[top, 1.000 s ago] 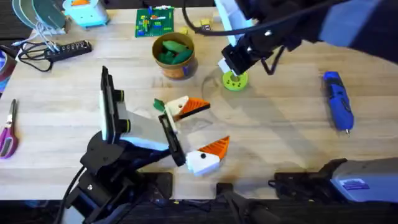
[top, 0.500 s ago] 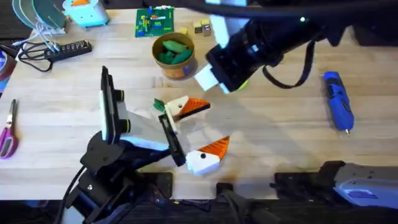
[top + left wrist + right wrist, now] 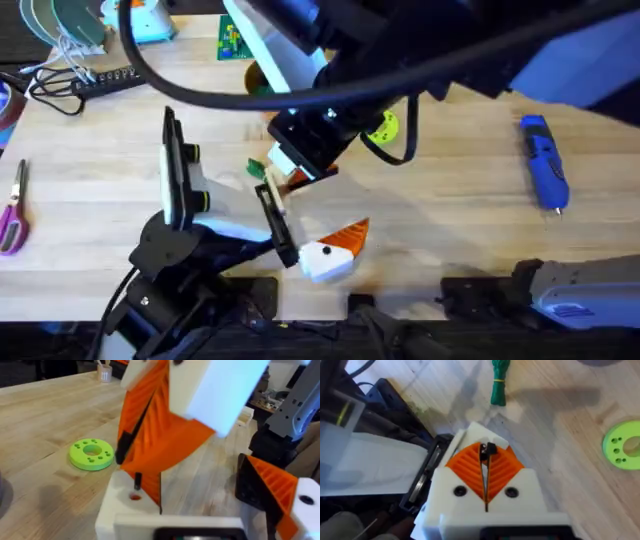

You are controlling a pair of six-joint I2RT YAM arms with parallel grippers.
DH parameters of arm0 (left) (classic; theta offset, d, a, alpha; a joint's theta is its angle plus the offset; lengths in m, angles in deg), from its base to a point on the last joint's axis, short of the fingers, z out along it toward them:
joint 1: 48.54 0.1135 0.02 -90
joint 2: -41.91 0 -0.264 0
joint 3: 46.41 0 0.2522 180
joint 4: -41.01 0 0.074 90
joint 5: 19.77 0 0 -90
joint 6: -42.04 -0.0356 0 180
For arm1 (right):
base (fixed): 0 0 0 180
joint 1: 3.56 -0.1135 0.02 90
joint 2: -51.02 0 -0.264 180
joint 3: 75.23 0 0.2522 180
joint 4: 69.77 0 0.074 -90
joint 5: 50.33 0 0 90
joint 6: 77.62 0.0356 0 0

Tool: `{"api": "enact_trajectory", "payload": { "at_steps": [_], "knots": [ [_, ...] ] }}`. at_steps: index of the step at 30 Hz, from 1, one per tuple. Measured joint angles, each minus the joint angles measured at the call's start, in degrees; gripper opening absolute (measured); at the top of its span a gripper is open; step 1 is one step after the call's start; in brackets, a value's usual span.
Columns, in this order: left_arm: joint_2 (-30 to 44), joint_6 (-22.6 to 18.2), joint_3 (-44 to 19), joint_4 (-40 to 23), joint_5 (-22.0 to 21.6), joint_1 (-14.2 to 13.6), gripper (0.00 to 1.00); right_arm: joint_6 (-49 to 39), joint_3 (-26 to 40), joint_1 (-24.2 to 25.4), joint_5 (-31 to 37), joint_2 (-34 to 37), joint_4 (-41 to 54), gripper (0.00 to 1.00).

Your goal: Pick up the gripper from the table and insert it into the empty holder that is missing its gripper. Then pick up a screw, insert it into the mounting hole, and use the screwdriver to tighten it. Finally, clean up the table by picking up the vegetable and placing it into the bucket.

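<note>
Orange ribbed pads on white plastic: the right claw (image 3: 486, 457) is pinched almost to nothing, pads face to face with a hairline seam between them. A small dark screw (image 3: 488, 450) is gripped at the very tips. In the left wrist view the screw hangs tip-down just above a reddish hole (image 3: 135, 496) in a white block. That block is the base of one left finger.

The right arm is big, dark and blurred in the overhead view. It reaches across the middle to that finger.

The left claw (image 3: 345, 200) is spread wide and grips nothing. Its fingers are white blocks with orange wedge pads, well apart and low over the desk (image 3: 450, 220). I cannot tell whether the upper wedge is fully seated.

The desk is light wood in plank strips.

- Vegetable (image 3: 499, 382): dark green, slim, with a yellow band. It lies flat on the desk just beside the left claw's upper finger.
- Screwdriver (image 3: 543, 160): blue, pen-shaped, smooth plastic. It lies on the desk at the right, well apart from both claws.
- Lime-green disc (image 3: 91, 454): round, flat, with a ring of small holes. It sits on the desk near the right claw.
- Pink-handled scissors (image 3: 12, 210): at the far left edge.
</note>
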State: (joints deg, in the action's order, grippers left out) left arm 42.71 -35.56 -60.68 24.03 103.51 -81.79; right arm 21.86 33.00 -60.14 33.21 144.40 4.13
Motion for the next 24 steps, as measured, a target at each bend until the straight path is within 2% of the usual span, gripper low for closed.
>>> {"api": "enact_trajectory", "payload": {
  "at_steps": [24],
  "knots": [
    [-0.07,-0.20,0.00,0.02,0.02,0.00,0.992,0.02,0.04,-0.43,-0.07,0.93,-0.39,0.006]
  ]
}}
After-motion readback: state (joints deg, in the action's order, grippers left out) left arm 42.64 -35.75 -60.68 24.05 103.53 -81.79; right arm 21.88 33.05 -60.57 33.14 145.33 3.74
